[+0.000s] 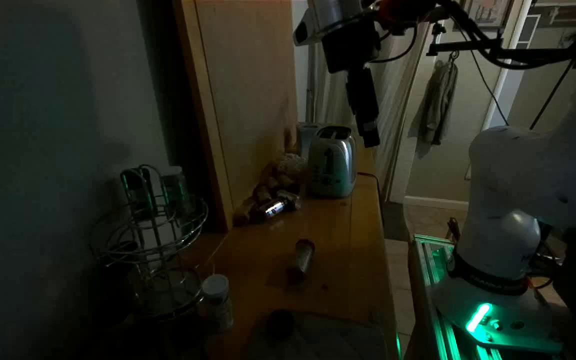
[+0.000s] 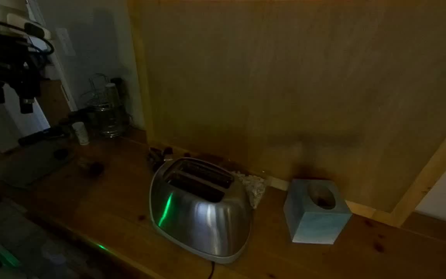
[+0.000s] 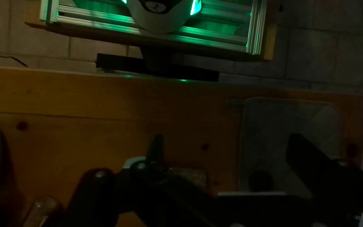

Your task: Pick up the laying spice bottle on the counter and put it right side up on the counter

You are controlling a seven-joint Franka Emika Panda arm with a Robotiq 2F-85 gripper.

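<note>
The spice bottle [image 1: 302, 259] lies on its side on the wooden counter [image 1: 338, 235], clear with dark ends. It is also dim in an exterior view [image 2: 90, 166]. In the wrist view part of the bottle [image 3: 190, 175] shows brown, grainy contents; my left-hand finger hides the rest. My gripper [image 1: 371, 141] is high above the counter, pointing down, apart from the bottle. It also shows at the upper left in an exterior view [image 2: 12, 103]. In the wrist view the gripper's fingers [image 3: 225, 138] are wide apart with nothing held between them.
A grey mat [image 3: 288, 126] bears a dark round object [image 3: 261, 180]. A white-capped container [image 1: 217, 302] stands beside a wire rack [image 1: 158, 245]. A toaster [image 2: 203, 221], a tissue box [image 2: 318, 217] and several items [image 1: 273, 207] are along the wooden panel [image 2: 285, 77]. The scene is very dark.
</note>
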